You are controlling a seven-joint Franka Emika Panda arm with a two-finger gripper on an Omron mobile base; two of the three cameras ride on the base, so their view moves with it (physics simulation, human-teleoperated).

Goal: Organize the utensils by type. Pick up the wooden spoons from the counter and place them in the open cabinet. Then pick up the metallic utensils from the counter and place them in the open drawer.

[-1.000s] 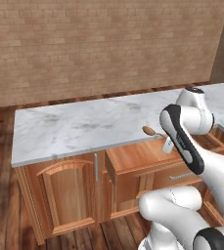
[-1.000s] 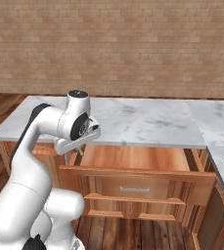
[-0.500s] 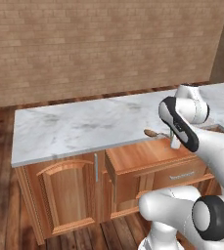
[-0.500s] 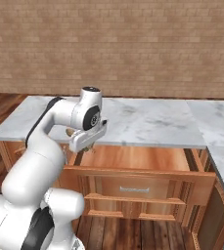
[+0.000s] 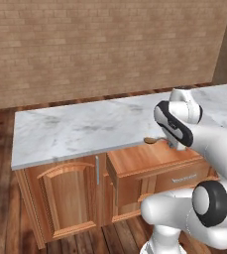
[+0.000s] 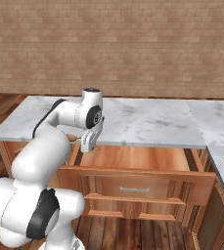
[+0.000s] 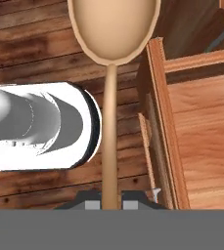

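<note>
My gripper (image 7: 110,202) is shut on the thin handle of a small light tan spoon (image 7: 113,29), one of the wooden spoons. The spoon's bowl points away from the hand. The gripper (image 6: 89,144) hangs at the left end of the open drawer (image 6: 133,158), just under the front edge of the white marble counter (image 6: 143,122). In the left base view the spoon (image 5: 148,140) sticks out left of the gripper (image 5: 170,144), above the drawer (image 5: 140,158). The hand view has the spoon just outside the drawer's front panel. The open cabinet is out of view.
A panelled lower cabinet door (image 5: 65,198) stands left of the drawer. The drawer front (image 6: 143,188) juts out towards the base. Dark wooden floor (image 7: 40,44) lies below the spoon. A brick wall (image 5: 105,44) runs behind the counter.
The gripper with the spoon has shifted slightly sideways along the counter edge to the drawer's left end. The arm's elbow has moved. The grip has stayed shut.
</note>
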